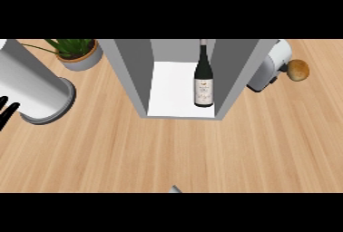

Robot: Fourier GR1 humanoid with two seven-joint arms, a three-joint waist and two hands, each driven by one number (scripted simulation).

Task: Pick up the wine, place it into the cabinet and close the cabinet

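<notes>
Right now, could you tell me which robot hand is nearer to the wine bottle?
Left, as far as shown. The left robot hand rests at the view's left edge, far from the wine bottle inside the cabinet. The right hand is out of view.

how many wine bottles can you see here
1. The wine bottle stands inside the open cabinet, toward its right wall, on the white floor. Nothing suggests another, though the cabinet's walls could hide one.

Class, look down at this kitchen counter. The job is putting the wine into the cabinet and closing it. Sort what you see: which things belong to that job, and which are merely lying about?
Belong to the job:
wine bottle, already standing inside
cabinet, front open
left hand, at the view's left edge

Just lying about:
potted plant
white cylinder
white appliance
brown round item
</notes>
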